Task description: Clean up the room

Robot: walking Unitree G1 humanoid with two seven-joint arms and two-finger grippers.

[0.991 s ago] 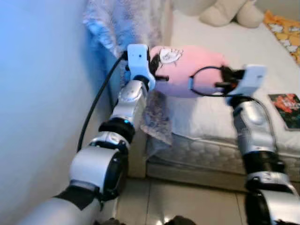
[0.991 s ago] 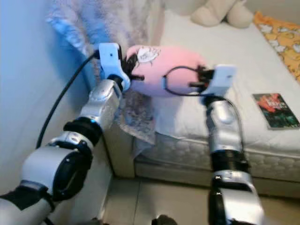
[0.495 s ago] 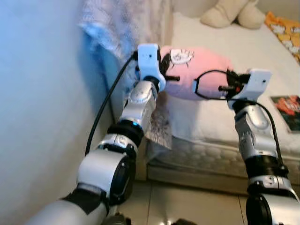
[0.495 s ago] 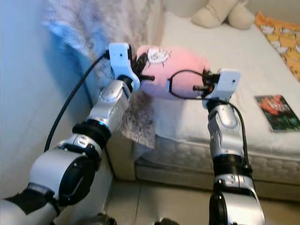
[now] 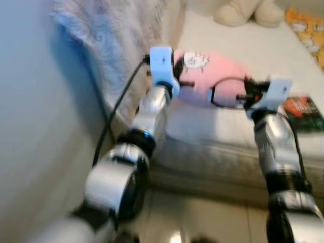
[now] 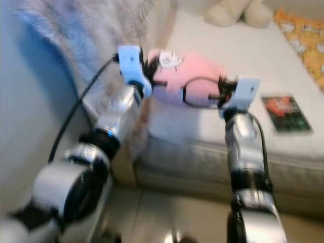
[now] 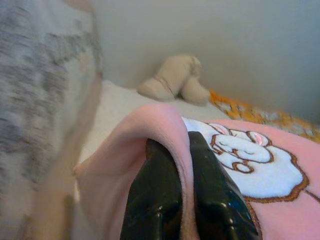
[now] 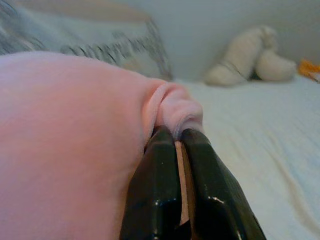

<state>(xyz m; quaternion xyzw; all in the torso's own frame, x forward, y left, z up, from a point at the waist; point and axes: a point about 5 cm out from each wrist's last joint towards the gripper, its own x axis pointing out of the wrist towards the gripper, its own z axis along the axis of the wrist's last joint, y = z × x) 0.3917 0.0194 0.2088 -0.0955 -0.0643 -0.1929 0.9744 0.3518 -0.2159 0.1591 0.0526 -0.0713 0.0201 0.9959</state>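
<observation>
Both arms hold one pink pillow (image 5: 215,81) above the near edge of the bed (image 5: 243,126), one gripper at each end. The left gripper (image 7: 186,165) is clamped on a fold of the pillow's cover next to the white cartoon patch (image 7: 250,165); a ridge of pink fabric sits pinched between its two black fingers. The right gripper (image 8: 179,150) is closed on a bunched corner at the opposite end, with a thin strip of cloth visible between the fingers.

Gripping at both ends keeps the soft pillow stretched level, so it does not sag or swing from a single corner.

A grey patterned blanket (image 5: 116,45) hangs at the left side of the bed, close to the left arm. A book (image 6: 284,114) lies on the mattress to the right of the right arm. A beige stuffed toy (image 5: 248,12) rests at the far end of the bed.

The head views are blurred.
</observation>
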